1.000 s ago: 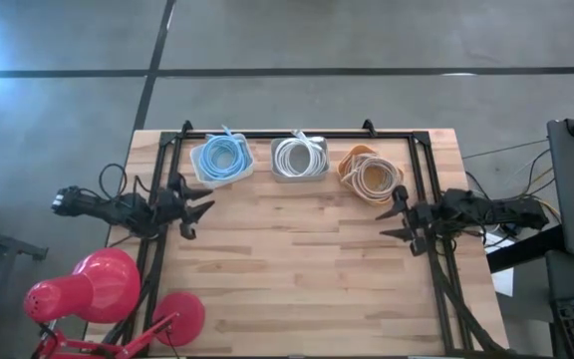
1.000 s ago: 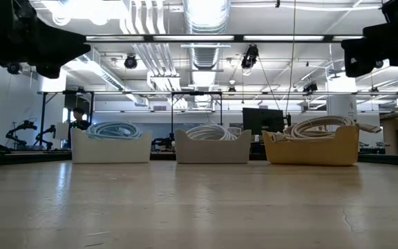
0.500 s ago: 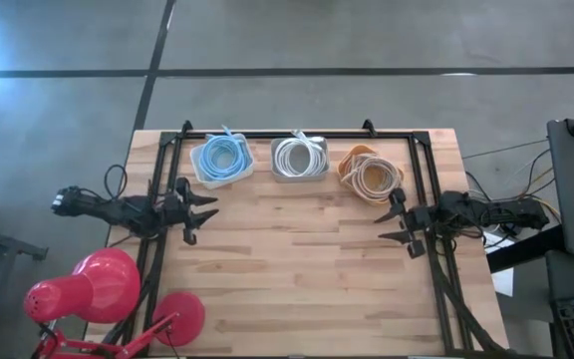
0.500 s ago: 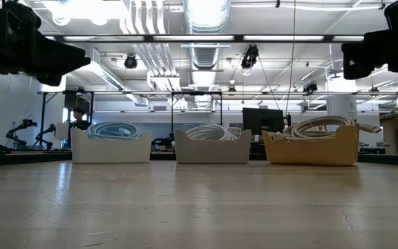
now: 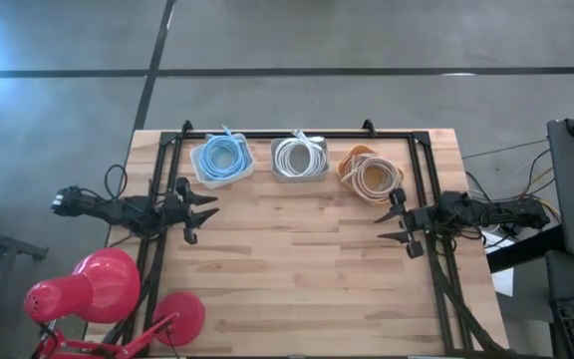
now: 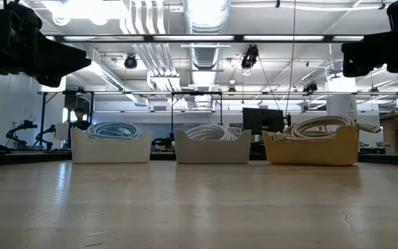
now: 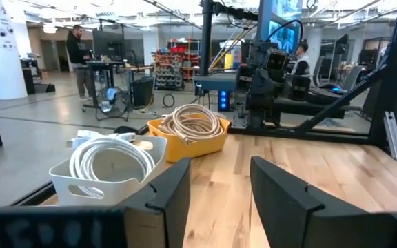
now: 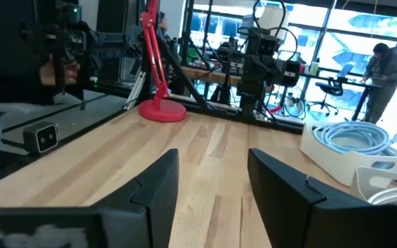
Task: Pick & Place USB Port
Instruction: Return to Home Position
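Note:
Three bins stand in a row on their bases along the table's far edge. One white bin point(image 5: 222, 160) holds a blue cable coil, the other white bin point(image 5: 299, 158) a white coil, and the yellow bin point(image 5: 370, 175) a beige coil. I can make out no USB port apart from these cables. My left gripper point(image 5: 210, 206) hovers open and level at the table's left side, near the blue coil. My right gripper point(image 5: 381, 228) hovers open and level at the right side, near the yellow bin. Nothing lies between the fingers of my left gripper point(image 7: 219, 186) or my right gripper point(image 8: 212, 179).
A red desk lamp point(image 5: 98, 289) sits at the near left corner. A black frame point(image 5: 297, 134) runs along the far edge and down both sides. Bare wood point(image 5: 297, 269) lies between the two arms. A person point(image 8: 380, 69) stands in the room beyond the table.
My left gripper has tipped down a little and now points level. My right gripper has hardly moved. Both stay in place, and the bins and cables have not moved.

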Robot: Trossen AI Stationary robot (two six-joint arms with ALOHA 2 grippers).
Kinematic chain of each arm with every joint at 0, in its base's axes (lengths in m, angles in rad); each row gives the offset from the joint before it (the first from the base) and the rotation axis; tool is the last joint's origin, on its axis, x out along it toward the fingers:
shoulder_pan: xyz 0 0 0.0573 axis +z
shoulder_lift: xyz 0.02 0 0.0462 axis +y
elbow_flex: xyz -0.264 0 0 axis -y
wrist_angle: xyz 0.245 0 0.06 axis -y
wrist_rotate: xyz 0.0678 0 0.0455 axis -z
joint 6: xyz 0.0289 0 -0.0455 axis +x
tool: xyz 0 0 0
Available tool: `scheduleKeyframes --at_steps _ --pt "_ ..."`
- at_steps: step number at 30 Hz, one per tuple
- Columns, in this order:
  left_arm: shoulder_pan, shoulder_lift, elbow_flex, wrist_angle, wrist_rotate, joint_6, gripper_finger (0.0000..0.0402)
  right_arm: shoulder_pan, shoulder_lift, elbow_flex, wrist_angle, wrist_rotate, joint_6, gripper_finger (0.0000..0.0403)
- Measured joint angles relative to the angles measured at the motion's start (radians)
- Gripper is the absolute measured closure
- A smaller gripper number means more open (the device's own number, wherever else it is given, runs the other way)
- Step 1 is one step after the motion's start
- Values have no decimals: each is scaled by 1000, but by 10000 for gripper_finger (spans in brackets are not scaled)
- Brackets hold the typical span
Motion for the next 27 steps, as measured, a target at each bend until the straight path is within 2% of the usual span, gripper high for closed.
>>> scheduleKeyframes --at_steps 27 --pt "0 0 3 -2 -4 -1 245 0 0 0 0 1 2 232"
